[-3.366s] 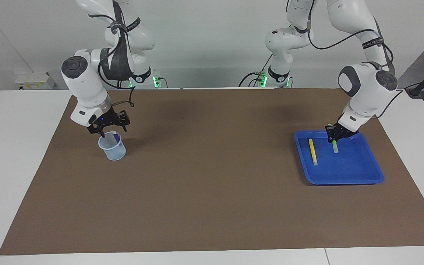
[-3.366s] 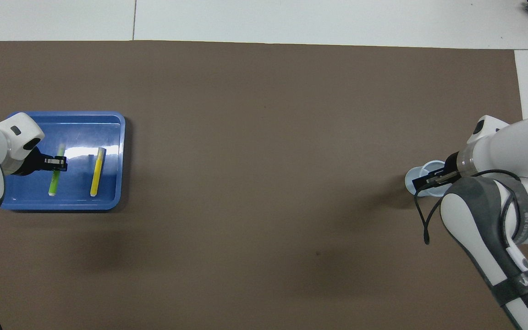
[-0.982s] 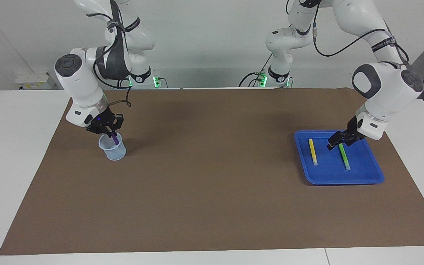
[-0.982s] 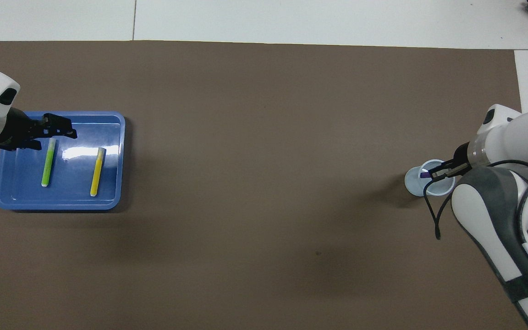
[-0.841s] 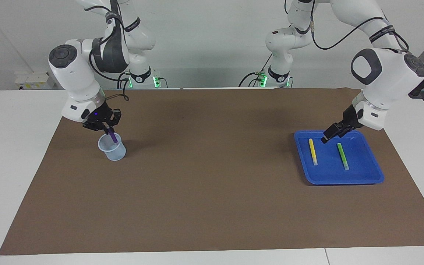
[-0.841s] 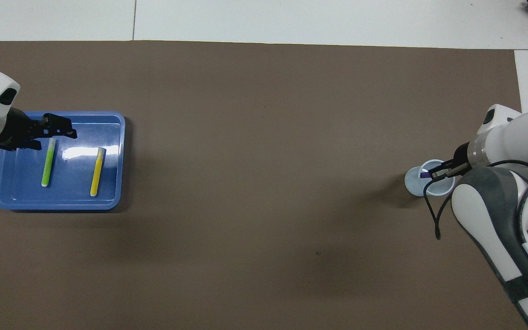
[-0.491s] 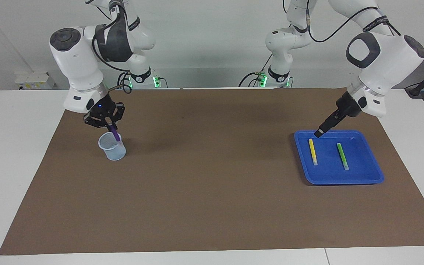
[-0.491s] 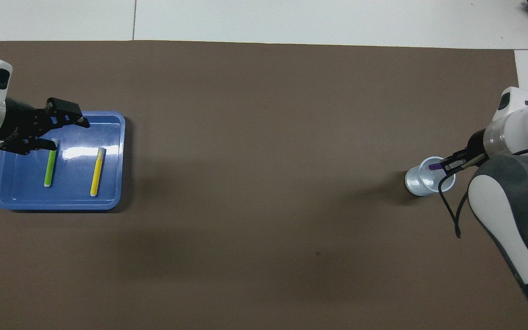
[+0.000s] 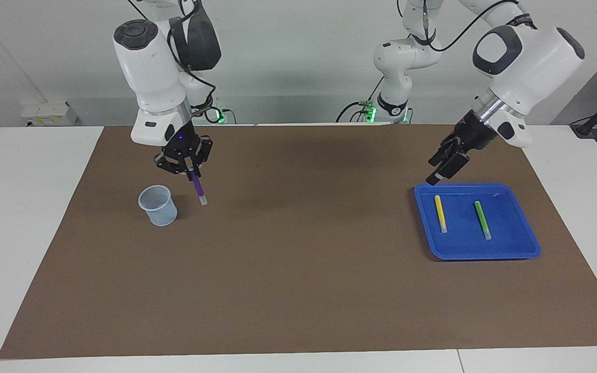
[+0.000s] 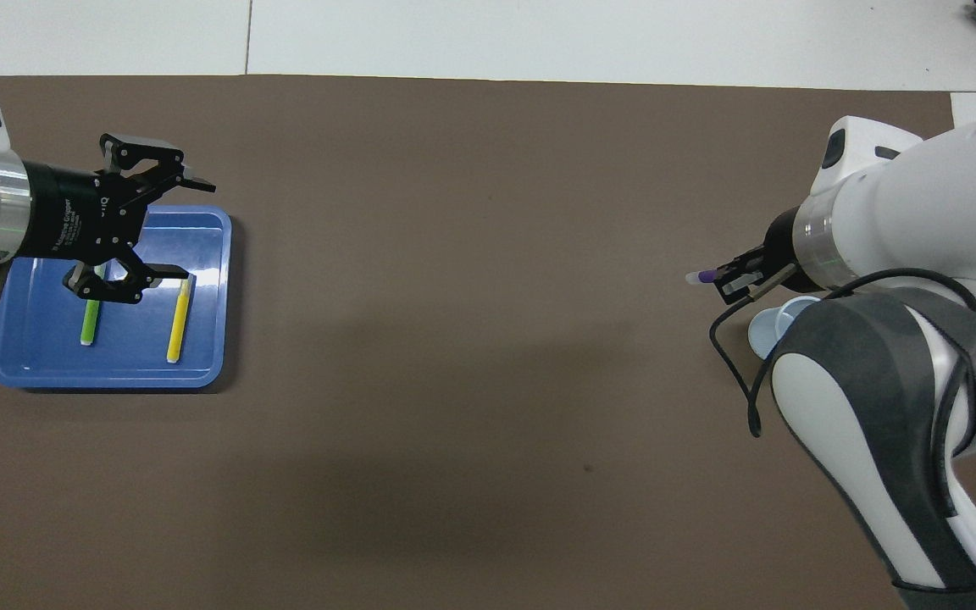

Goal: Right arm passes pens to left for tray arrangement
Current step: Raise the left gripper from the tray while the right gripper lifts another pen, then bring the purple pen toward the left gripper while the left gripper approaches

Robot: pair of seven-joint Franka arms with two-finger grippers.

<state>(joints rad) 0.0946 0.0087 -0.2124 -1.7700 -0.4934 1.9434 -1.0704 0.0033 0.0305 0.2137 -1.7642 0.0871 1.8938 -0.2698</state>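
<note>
The right hand (image 9: 190, 171) has lifted clear of the mesh cup (image 9: 158, 205) since a moment ago and now hangs up in the air over the brown mat (image 9: 298, 259), beside the cup toward the middle of the bench. It is clamped on the purple pen (image 9: 198, 189), gripping the pen's upper end so that the shaft slants down below the fingertips with its pale end lowest. The cup stands upright on the mat, just below and to one side of this hand, toward the right arm's end of the bench, and the pen no longer reaches into it.

The left hand (image 9: 444, 165) has risen off the blue tray (image 9: 516, 248) and is raised near the tray's edge toward the middle of the bench, its fingers spread wide and holding nothing. Beneath it, the yellow pen (image 9: 440, 213) and the green pen (image 9: 482, 219) lie flat in the tray, side by side and apart, the yellow one closer to this hand.
</note>
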